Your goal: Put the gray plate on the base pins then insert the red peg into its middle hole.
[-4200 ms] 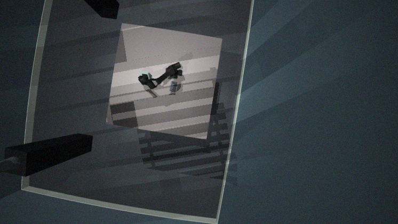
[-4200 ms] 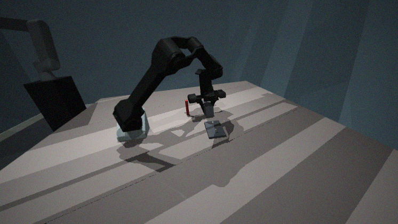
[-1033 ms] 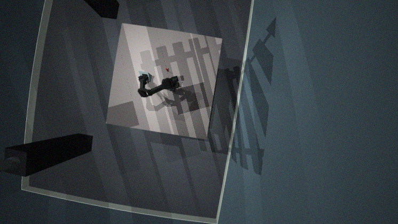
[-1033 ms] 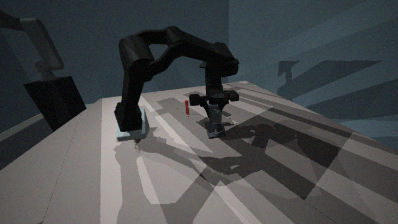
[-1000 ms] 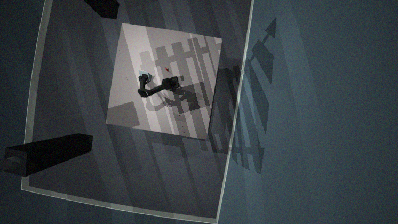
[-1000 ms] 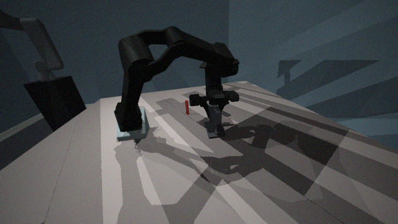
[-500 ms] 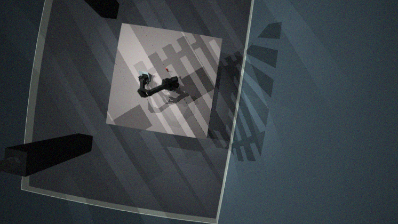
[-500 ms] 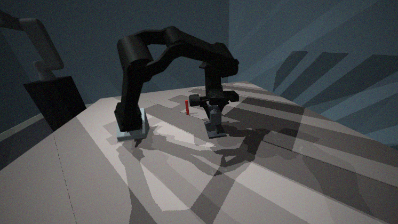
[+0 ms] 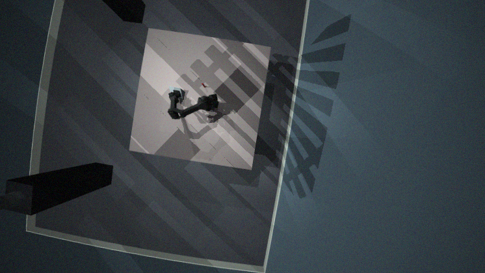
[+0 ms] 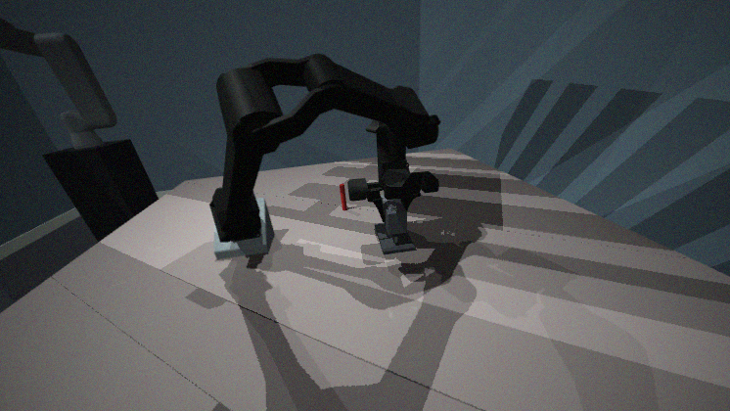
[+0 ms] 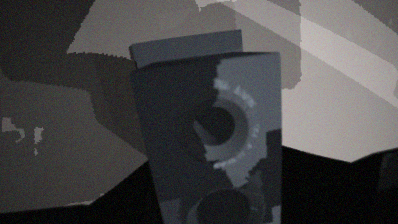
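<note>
Our gripper is clamped on the gray plate, which hangs right under the jaws with its long side pointing down. Just below it sits the base. Farther off, beside the jaws, the red peg stands upright.

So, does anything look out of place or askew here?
Yes, the gray plate hangs on end instead of lying flat. The gripper holds the gray plate just above the base, and the red peg stands upright beside it.
</note>
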Robot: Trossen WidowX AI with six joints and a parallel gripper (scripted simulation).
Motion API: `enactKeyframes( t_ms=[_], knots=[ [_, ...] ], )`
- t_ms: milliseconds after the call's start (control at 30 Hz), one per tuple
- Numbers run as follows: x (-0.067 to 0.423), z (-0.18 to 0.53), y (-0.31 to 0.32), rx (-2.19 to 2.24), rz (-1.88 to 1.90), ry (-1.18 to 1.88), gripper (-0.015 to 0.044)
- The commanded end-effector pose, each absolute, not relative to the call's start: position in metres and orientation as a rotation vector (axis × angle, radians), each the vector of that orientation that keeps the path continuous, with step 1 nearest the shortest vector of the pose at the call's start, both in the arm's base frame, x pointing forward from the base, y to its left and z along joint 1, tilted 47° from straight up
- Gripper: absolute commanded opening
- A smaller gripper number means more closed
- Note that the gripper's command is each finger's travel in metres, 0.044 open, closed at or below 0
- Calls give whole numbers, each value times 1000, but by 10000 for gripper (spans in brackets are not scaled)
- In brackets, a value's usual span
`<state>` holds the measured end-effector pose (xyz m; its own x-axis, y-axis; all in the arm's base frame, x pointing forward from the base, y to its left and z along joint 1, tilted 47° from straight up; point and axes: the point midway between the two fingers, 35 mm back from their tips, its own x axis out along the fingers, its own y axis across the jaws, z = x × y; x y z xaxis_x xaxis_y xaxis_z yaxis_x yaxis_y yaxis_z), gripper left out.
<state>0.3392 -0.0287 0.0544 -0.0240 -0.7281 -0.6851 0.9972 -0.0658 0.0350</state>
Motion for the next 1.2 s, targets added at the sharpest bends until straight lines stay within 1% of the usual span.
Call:
enactKeyframes(
  t_ms=[0,533,800,1167],
  knots=[
    [339,52,-32,631,-1533,547,0],
    [339,37,-49,631,-1533,546,0],
    [339,38,-47,640,-1537,546,0],
    [339,38,-47,640,-1537,546,289]
  ],
)
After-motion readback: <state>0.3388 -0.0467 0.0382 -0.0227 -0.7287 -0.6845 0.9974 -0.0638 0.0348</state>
